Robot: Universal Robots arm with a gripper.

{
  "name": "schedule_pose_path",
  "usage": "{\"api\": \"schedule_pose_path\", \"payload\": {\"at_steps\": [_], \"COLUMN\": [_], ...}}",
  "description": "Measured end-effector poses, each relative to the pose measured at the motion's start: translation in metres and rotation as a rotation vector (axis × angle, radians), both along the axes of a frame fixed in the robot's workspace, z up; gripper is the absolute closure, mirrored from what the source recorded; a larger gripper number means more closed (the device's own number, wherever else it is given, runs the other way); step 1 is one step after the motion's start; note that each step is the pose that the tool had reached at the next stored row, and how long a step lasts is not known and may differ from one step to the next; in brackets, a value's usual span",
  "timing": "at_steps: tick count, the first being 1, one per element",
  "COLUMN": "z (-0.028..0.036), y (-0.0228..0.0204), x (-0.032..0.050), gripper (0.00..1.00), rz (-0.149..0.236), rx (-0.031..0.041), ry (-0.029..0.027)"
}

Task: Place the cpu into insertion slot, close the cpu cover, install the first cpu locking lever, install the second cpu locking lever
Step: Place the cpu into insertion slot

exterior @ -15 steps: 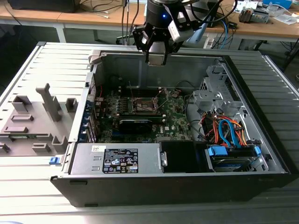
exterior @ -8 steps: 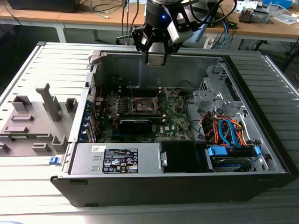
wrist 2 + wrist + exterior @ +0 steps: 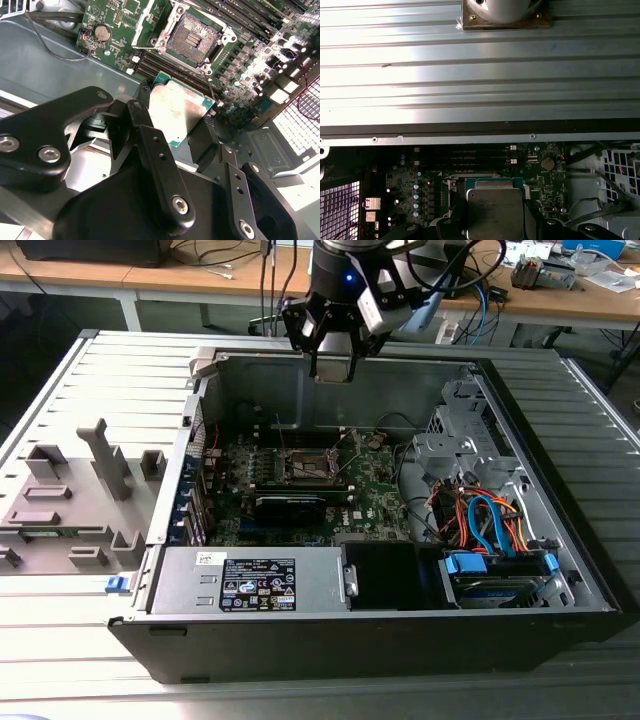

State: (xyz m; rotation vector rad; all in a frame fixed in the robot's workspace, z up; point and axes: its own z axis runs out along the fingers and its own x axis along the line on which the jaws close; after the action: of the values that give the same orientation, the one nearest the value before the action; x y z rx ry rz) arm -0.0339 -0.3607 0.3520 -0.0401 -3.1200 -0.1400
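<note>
Exterior view, left to right: grey holder tray [image 3: 70,500] on the table, open PC case [image 3: 180,440], green motherboard [image 3: 375,490] lying flat inside. The insertion slot [image 3: 305,467] sits mid-board, and the gripper [image 3: 335,365] hangs well above it near the case's far wall. An orange and blue cable bundle [image 3: 485,520] is on the exterior view's right. In the second wrist view the gripper [image 3: 177,130] has its fingers [image 3: 145,130] pinched in on opposite edges of the cpu [image 3: 180,107], silvery top showing, green edge visible. The cpu is up in the air, apart from the insertion slot [image 3: 192,37], whose brownish-gold contact field is bare. The cpu cover can't be made out for sure; judged swung up off the socket. The first wrist view shows the cpu [image 3: 495,210] in the gripper [image 3: 495,227] with the board below. Risks, judged: the edge-only pinch could let the chip slip or tilt. A descent offset from the socket, or rotated wrong, would crush contacts or leave the chip perched on the dark rim. The fingers could clip the socket frame or the memory slots just beside it on the way down.
</note>
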Motion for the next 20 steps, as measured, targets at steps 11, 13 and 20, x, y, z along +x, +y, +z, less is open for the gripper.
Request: {"api": "schedule_pose_path", "payload": {"at_steps": [11, 13, 20], "z": [-0.0032, -0.0034, -0.0053], "y": [-0.0008, -0.001, -0.0023], "x": [-0.0001, -0.0002, -0.0005], "gripper": [0.45, 0.45, 0.45], "rz": [0.0, 0.0, 0.0], "rx": [0.0, 0.0, 0.0], "ry": [0.0, 0.0, 0.0]}}
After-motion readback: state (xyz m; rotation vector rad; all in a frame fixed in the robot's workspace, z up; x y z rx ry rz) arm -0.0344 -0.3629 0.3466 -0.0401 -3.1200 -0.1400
